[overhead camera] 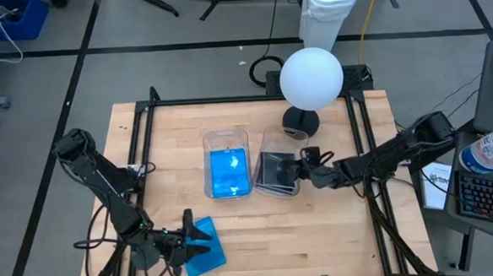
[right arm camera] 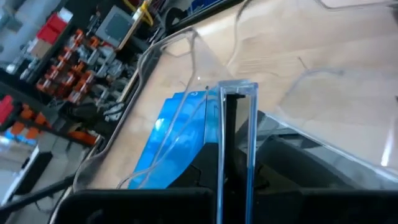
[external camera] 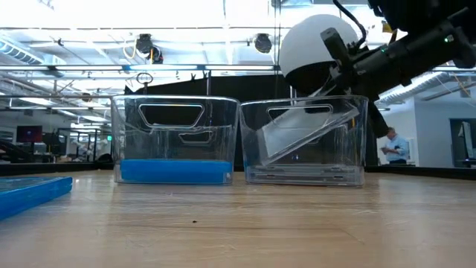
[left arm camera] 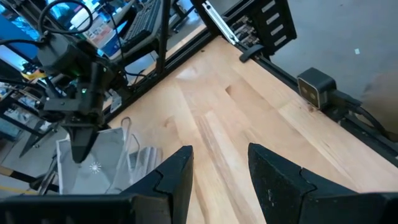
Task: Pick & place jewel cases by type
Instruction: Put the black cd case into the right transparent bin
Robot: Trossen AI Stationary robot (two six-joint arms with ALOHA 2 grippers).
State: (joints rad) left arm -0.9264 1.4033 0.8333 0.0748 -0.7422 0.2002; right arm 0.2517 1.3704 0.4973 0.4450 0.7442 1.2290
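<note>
Left gripper (overhead camera: 186, 234) at the near counter (overhead camera: 319, 227) edge: fingers (left arm camera: 175, 180) partly apart, nothing clamped, blue jewel case (overhead camera: 206, 250) flat just beside them; bare wood ahead. Right gripper (overhead camera: 306, 170): fingers pinched together on a clear jewel case (external camera: 309, 128), tilted inside the right tub (external camera: 357, 141). Left tub (overhead camera: 226, 139) holds blue cases.

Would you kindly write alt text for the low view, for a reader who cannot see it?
Two clear tubs stand side by side on a wooden table: the left tub holds blue jewel cases, and the right gripper holds a clear jewel case tilted inside the right tub. Another blue case lies at the near left edge.
</note>
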